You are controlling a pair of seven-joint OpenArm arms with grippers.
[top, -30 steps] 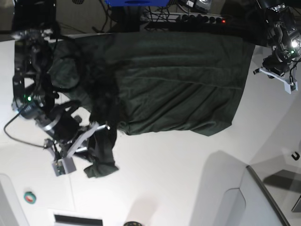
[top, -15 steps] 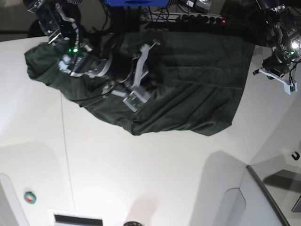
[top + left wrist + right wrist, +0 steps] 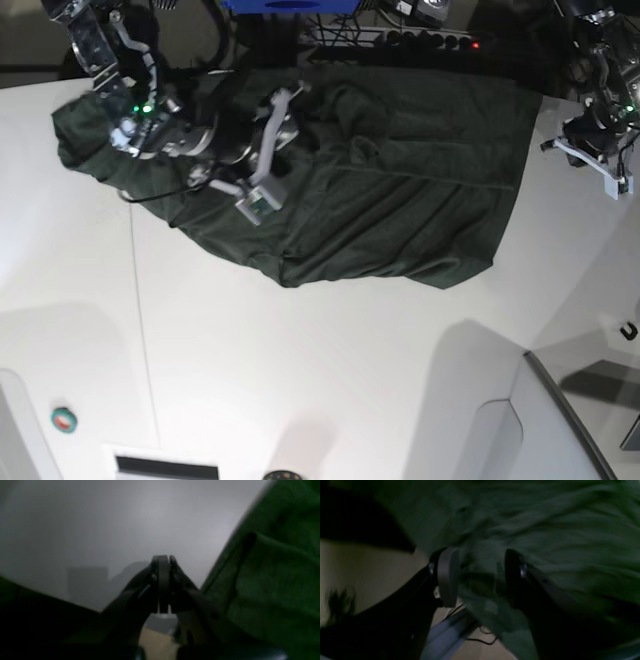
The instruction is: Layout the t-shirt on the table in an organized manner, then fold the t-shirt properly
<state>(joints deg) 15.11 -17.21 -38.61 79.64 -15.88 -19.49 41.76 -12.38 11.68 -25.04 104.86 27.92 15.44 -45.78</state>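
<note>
Two arms up near far edge of table (image 3: 330, 380). T-shirt (image 3: 400, 190) spread dark green across far part of tabletop, wrinkled, one end bunched toward base view's left, another edge straight at right. Right gripper (image 3: 275, 145) well above shirt's rumpled middle-left; fingers (image 3: 447, 576) parted w/ fabric showing behind the gap, no cloth pinched between them. Left gripper (image 3: 162, 585) off shirt's right edge, above bare white top, pads pressed together on nothing, shirt hem just beside it. Thin dark seam line (image 3: 140, 320) running down tabletop, left side
</note>
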